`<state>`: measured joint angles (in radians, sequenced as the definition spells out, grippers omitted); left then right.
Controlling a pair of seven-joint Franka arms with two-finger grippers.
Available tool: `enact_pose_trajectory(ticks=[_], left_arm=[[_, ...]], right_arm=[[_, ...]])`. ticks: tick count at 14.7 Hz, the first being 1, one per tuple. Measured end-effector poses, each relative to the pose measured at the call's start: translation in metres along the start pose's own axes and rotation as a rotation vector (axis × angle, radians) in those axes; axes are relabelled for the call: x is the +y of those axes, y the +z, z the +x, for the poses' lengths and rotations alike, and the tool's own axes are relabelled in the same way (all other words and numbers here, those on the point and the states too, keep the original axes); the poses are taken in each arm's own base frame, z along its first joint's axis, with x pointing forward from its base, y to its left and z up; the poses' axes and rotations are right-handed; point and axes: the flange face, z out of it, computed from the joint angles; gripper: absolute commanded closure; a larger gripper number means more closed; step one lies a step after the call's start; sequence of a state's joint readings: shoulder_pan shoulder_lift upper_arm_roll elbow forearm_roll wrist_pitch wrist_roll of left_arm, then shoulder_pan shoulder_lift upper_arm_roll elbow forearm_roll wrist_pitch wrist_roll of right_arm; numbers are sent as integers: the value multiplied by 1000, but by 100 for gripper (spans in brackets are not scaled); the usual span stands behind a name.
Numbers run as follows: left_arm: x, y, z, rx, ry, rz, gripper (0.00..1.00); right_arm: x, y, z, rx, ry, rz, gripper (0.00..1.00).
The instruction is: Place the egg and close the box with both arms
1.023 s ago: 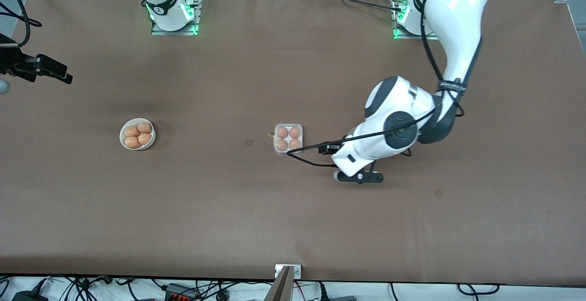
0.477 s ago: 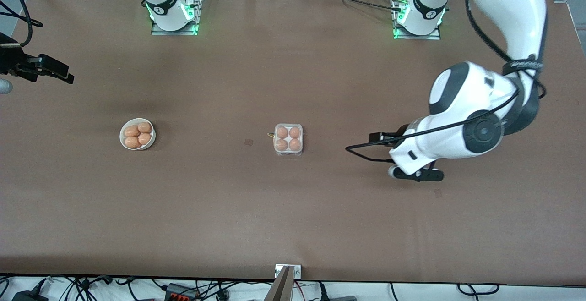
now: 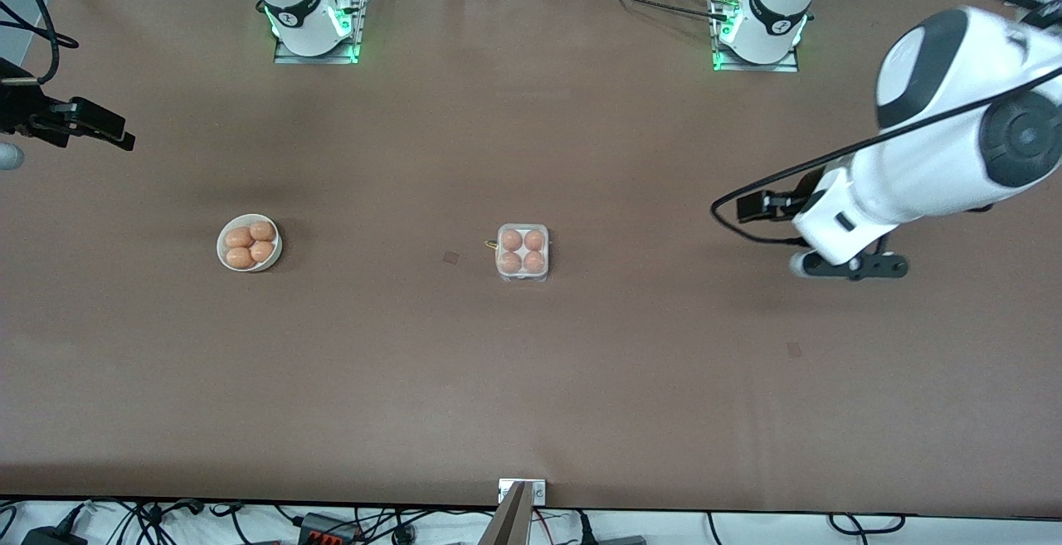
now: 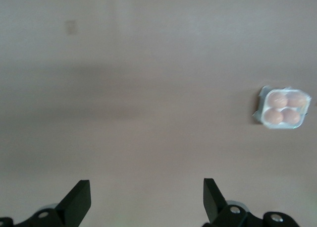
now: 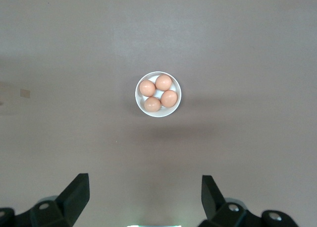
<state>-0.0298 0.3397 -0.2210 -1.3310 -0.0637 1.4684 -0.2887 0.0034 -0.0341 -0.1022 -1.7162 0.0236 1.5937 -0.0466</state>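
Note:
The clear box [image 3: 523, 252] stands mid-table with four brown eggs in its cells and its lid down over them. It also shows in the left wrist view [image 4: 284, 108]. My left gripper [image 3: 850, 266] is open and empty, up over bare table toward the left arm's end, well apart from the box; its fingers [image 4: 78, 199] stand wide. My right gripper [image 3: 79, 124] is open and empty, high over the right arm's end of the table, and waits. Its wrist view shows wide-set fingers [image 5: 77, 195] above the bowl.
A round white bowl [image 3: 222, 248] with several brown eggs sits toward the right arm's end; it also shows in the right wrist view [image 5: 158, 113]. Small dark marks lie on the brown table [image 3: 531, 379].
My left arm has swung away from the box toward its own end of the table and risen. The box stays shut where it was. The right arm has barely moved.

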Motion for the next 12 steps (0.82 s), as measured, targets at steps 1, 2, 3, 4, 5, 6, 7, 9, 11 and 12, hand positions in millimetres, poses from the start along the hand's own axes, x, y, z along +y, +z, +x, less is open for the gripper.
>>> enact_pose_trajectory(ticks=[1,2,3,4,5,6,7,9,11,12], left_arm=[[-14,-6,-3,0,-18,40,0],[-25,-11,-6,4,-34,70,0],[-32,-16,-8,11,-44,85,0],[-35,-21,-11,20,-52,91,0],[-35,-27,-15,31,-59,92,0],[-35,-32,-18,39,-64,91,0],[-36,-35,-20,44,-67,89,0],[-41,-41,-24,48,-63,84,0],[-44,-47,-29,54,-62,81,0],[-46,-47,-31,55,-65,82,0]], right_arm=[[0,0,0,0,0,0,0],[0,0,0,-2,0,0,0],[0,0,-1,-6,0,0,0],[0,1,-1,-9,0,0,0],[0,1,-1,-11,0,0,0],[0,1,-1,-12,0,1,0],[0,1,-1,-12,0,1,0],[-1,1,-1,-13,-1,1,0],[-1,1,-1,-13,-1,1,0],[-1,1,-2,-14,-1,1,0]])
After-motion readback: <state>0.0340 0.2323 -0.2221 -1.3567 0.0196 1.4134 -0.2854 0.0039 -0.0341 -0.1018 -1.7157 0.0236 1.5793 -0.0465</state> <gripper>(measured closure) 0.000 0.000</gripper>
